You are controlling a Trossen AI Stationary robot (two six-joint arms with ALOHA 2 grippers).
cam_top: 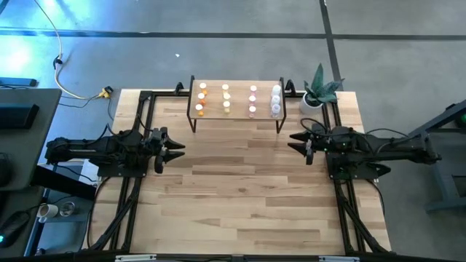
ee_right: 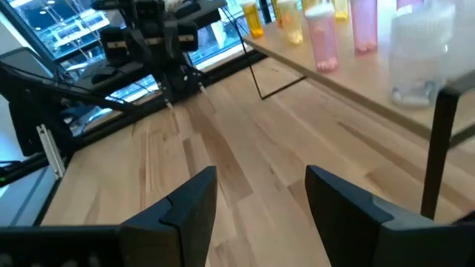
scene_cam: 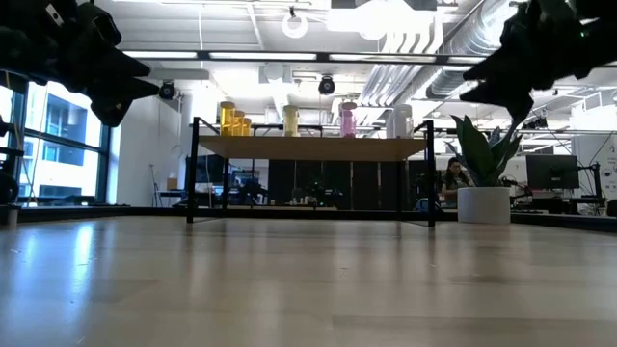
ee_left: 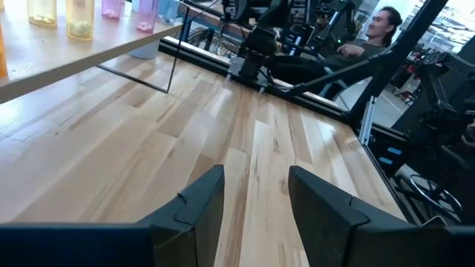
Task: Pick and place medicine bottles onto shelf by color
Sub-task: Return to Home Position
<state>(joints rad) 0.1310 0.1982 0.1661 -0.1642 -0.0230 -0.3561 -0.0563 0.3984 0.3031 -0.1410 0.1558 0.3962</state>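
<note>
L end effector (cam_top: 180,150) released, empty, above tabletop (cam_top: 240,193), left side; R end effector (cam_top: 293,140) same, opp. side; shelf (cam_top: 239,108) at far edge holds medicine bottles (cam_top: 226,100) in colour-sorted cols.

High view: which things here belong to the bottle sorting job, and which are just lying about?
Job: bottles lined up by colour on the shelf; left end effector and right end effector, both open and empty.
Lying about: potted plant at the table corner beside the shelf; yellow cable on the floor.
</note>
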